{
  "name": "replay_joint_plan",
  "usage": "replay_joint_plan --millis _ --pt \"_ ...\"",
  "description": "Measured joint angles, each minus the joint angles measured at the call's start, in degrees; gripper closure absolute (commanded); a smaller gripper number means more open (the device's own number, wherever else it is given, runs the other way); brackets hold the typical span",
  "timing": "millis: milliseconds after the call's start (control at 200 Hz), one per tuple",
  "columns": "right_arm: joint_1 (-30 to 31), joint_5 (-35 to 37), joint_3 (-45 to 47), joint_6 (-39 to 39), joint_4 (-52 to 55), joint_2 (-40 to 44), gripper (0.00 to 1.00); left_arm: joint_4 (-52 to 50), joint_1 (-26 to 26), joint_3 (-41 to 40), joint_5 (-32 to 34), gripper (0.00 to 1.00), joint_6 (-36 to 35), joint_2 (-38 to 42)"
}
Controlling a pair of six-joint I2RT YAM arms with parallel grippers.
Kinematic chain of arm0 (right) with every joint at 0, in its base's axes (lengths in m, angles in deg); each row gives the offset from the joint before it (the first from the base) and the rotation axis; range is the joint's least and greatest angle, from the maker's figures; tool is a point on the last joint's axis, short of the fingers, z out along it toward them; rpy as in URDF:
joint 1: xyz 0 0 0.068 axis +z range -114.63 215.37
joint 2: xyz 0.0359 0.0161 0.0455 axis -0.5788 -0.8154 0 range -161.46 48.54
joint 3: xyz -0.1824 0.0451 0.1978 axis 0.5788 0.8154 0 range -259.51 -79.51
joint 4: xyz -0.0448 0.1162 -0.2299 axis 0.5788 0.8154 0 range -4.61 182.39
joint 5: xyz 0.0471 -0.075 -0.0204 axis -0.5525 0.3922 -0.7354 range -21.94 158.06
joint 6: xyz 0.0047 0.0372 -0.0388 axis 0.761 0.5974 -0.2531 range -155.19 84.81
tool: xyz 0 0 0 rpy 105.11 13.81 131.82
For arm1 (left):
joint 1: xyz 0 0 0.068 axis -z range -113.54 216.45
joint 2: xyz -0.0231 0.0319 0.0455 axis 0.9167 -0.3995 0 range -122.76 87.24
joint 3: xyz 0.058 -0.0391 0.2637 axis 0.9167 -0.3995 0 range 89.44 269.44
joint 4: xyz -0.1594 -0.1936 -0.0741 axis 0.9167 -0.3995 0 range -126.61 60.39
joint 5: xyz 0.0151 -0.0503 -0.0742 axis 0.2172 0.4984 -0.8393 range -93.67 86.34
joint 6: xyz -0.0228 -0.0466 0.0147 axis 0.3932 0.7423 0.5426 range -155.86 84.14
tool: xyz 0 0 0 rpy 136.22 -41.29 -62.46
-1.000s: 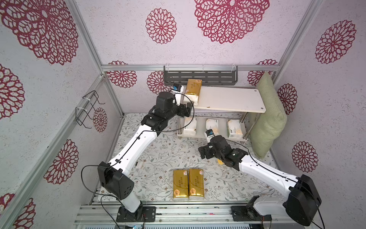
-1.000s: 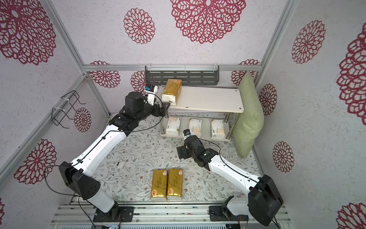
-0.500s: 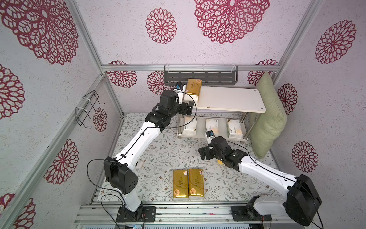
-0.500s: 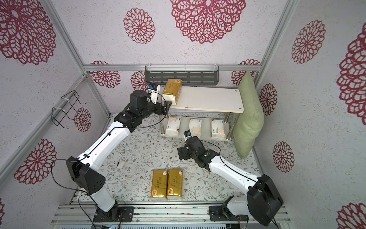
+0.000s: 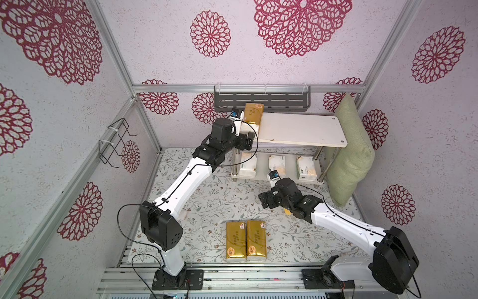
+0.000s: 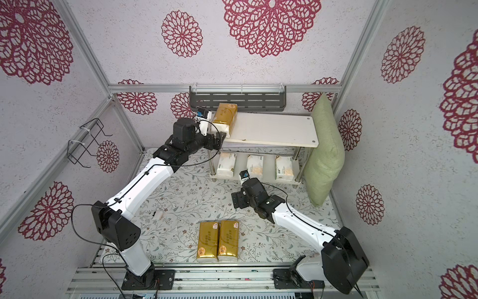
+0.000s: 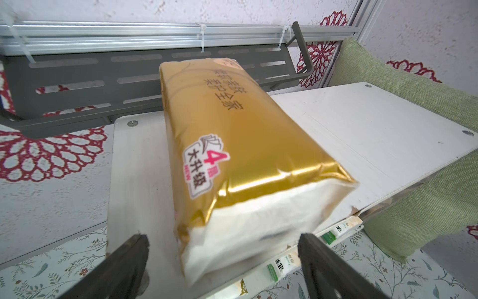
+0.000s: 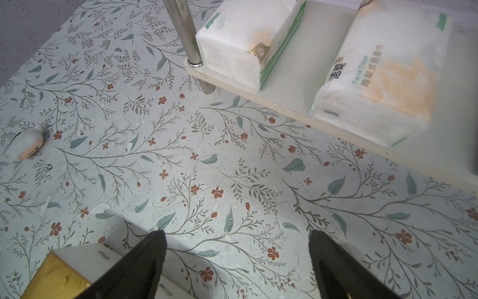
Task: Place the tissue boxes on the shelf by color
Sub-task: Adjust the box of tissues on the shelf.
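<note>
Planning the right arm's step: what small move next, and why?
Probably lower the right gripper toward the two shiny gold tissue packs on the floral mat: its jaws stand open and empty, those two lie unshelved, and the white shelf's top board has room beside one gold pack.

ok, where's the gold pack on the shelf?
In both top views the gold pack lies at the left end of the shelf's top board, by the left gripper, below the grey wall rack.

The left arm is stretching high and far forward, the left gripper (image 7: 222, 240) gaping wide; the right gripper (image 8: 236, 235) is hovering low, jaws apart, empty.
</note>
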Motion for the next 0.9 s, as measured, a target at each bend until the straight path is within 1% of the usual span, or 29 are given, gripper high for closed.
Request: replay_joint_plan --millis 900 --pt "-0.04 -0.85 0.74 0.00 -0.57 -0.87 0.08 2.29 1.44 0.50 2.69 0.03 0.90 -2.21"
